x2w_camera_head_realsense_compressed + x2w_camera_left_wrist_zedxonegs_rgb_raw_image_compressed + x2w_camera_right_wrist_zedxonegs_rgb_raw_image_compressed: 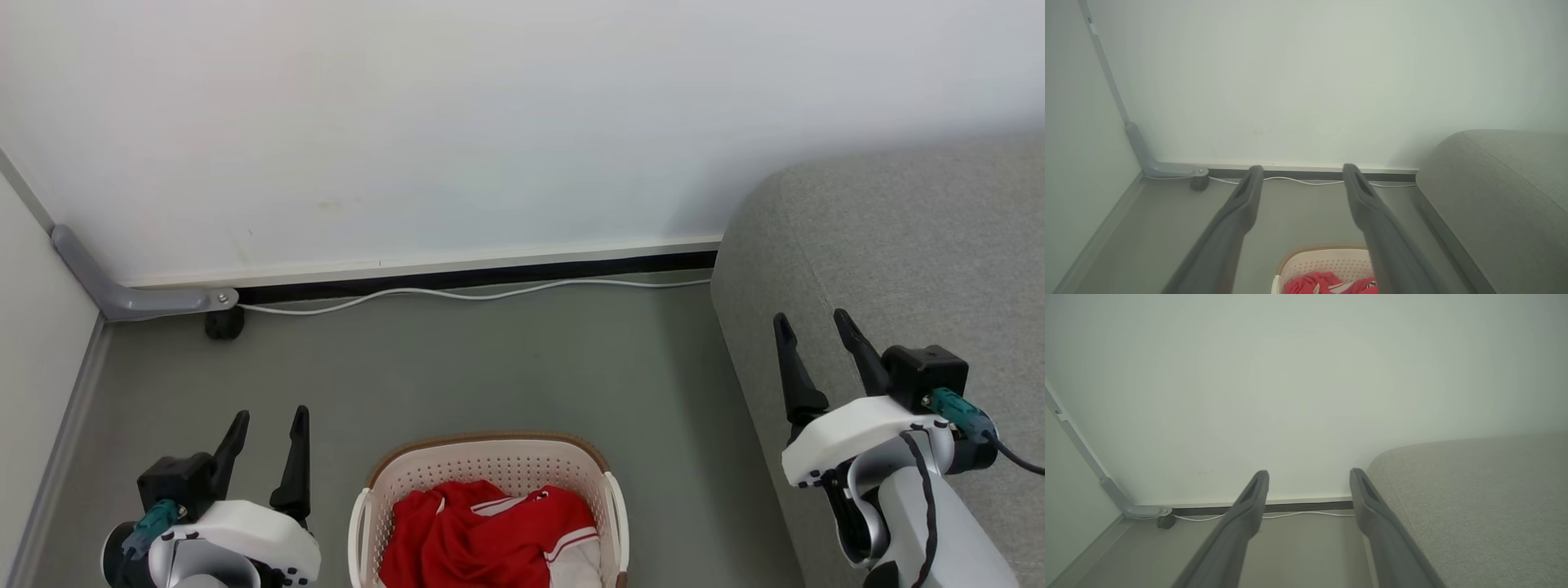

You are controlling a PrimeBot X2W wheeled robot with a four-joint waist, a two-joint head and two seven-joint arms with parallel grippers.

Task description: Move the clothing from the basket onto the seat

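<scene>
Left pincer: our left gripper [271, 414], two long dark tapered fingers on a glossy white wrist shell, has its fingers spread well apart. It holds nothing and touches nothing, hovering over the floor to the left of the basket.
Right pincer: our right gripper [811, 318], of the same build, is parted about as wide and is empty, raised over the left edge of the seat.
Clothing: the bright red clothing [473, 539] of thin, crumpled fabric lies heaped inside the basket, with white stripes and trim showing on its right side. We cannot tell how many garments make up the heap.
Basket: we count one cream-white oval plastic laundry basket [490, 467] with perforated walls, a brown rim and two white side handles. It stands on the floor well away from the wall edge, near the seat's left side but apart from it.
Seat: we count one large grey fabric-upholstered seat [898, 245], finely woven and rounded at its corner, set against the wall at the floor's right side.
Floor: a smooth, matt grey-green floor [490, 367] carries basket and seat.
Wall edge: one thin white cable [457, 294] runs along the foot of the plain white wall [490, 122]. One grey angled bracket [122, 298] sits in the floor's far left corner.
</scene>
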